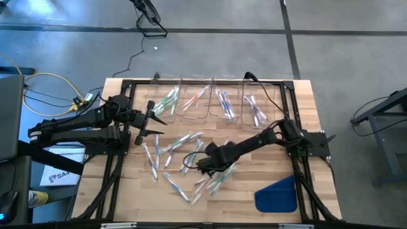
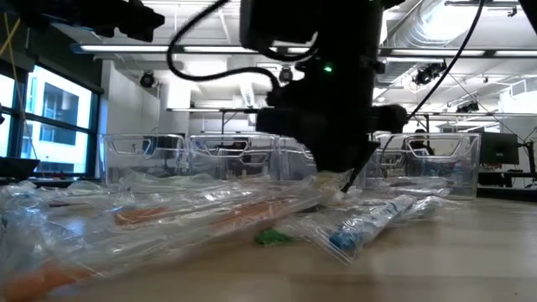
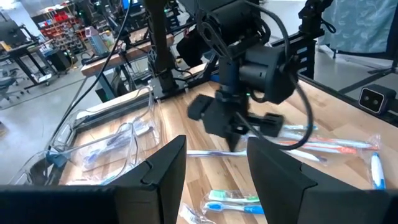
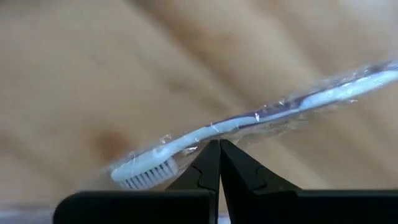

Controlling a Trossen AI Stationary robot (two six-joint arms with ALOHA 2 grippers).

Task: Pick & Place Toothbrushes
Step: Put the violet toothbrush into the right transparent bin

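The right gripper (image 4: 219, 144), fingers clenched, pinches the wrapper of a purple-handled toothbrush (image 4: 249, 121) mid-table (image 1: 121, 191) among scattered toothbrushes (image 1: 175, 143). Next it likely opens again, still among the toothbrushes. The left gripper (image 1: 152, 121) waits released.

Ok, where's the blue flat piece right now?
In the high view the blue flat piece lies at the table's near right corner, apart from the scattered toothbrushes, to the right of the right claw.

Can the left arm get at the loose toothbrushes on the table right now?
Probably yes: the left gripper hangs open beside the loose toothbrushes, nothing between. The right gripper, shut, works farther along.
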